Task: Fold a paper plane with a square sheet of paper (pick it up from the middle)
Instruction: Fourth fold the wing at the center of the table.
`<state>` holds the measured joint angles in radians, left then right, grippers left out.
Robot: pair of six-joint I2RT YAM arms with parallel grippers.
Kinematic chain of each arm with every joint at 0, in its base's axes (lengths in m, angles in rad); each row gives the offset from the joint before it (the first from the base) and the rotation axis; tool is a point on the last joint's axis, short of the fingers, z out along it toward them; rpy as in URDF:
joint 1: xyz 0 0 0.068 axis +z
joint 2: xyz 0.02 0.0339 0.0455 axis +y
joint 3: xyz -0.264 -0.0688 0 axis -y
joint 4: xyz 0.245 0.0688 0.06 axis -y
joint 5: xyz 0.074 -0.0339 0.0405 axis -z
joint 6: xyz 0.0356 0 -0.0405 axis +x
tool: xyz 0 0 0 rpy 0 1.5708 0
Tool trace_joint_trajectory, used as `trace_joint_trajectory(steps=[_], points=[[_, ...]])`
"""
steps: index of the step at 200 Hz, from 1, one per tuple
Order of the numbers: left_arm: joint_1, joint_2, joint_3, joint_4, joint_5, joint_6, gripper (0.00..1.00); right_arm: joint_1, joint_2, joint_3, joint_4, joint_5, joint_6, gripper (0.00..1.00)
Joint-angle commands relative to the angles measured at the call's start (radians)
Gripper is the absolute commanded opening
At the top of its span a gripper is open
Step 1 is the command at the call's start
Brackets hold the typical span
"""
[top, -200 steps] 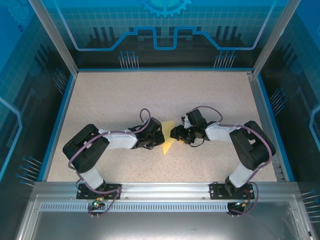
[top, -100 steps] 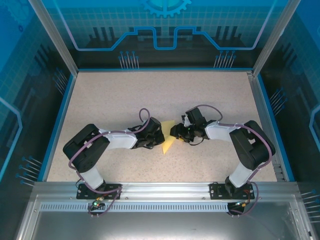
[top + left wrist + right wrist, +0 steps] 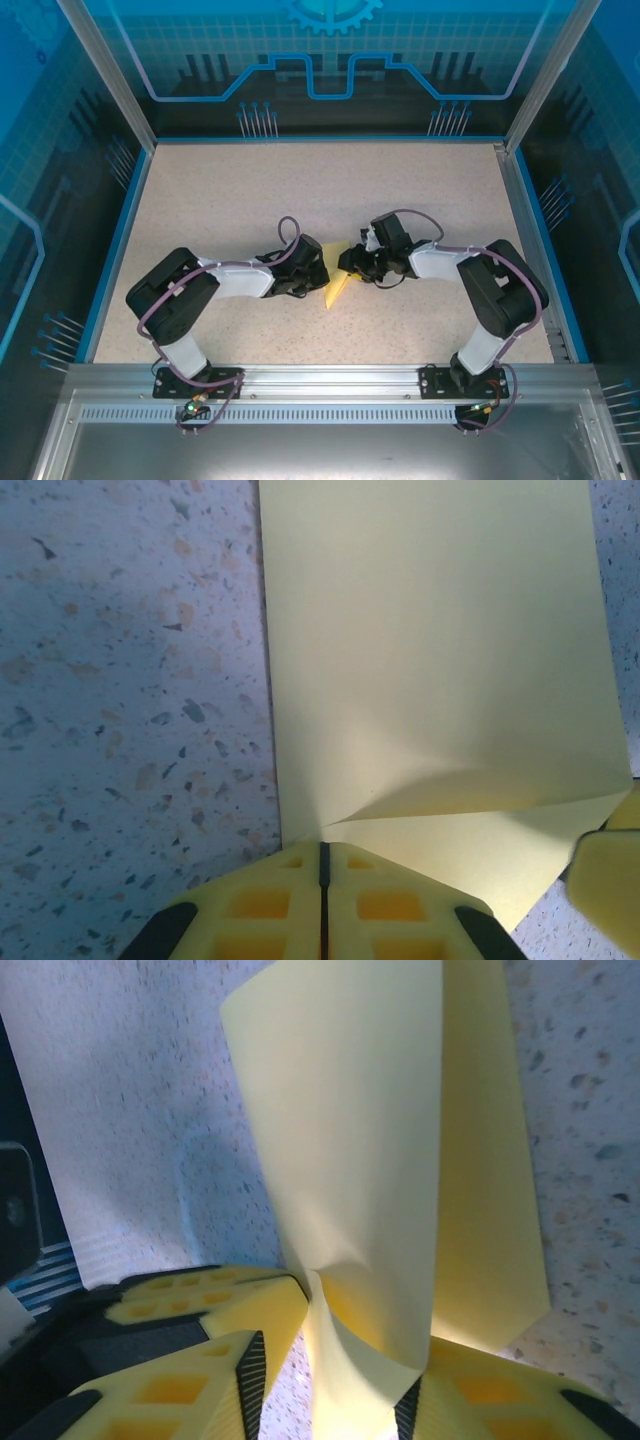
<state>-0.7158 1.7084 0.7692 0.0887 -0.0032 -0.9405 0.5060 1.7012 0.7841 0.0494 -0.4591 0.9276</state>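
The paper (image 3: 336,283), creased and partly lifted, sits on the desk (image 3: 250,200). The left end effector (image 3: 323,852) is clenched on the paper's left edge. At the paper's right, the right end effector (image 3: 345,1360) straddles a curled flap. Its fingers are apart and not clamped, with desk showing between one finger and the paper.

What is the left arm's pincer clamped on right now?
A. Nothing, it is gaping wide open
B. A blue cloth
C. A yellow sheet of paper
C: in the left wrist view the left pincer has its jaws pressed together on the edge of the yellow sheet of paper, which buckles up from the pinch.
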Motion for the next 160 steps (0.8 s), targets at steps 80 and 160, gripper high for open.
trace_joint_trajectory(steps=[80,160], points=[[0.019,0.017,-0.018,-0.023,0.023,0.018,0.09,-0.066,0.117,0.09,-0.095,-0.228,-0.267,0.26],[0.037,-0.007,-0.007,-0.034,0.022,0.037,0.19,-0.107,0.172,0.121,-0.106,-0.28,-0.347,0.13]])
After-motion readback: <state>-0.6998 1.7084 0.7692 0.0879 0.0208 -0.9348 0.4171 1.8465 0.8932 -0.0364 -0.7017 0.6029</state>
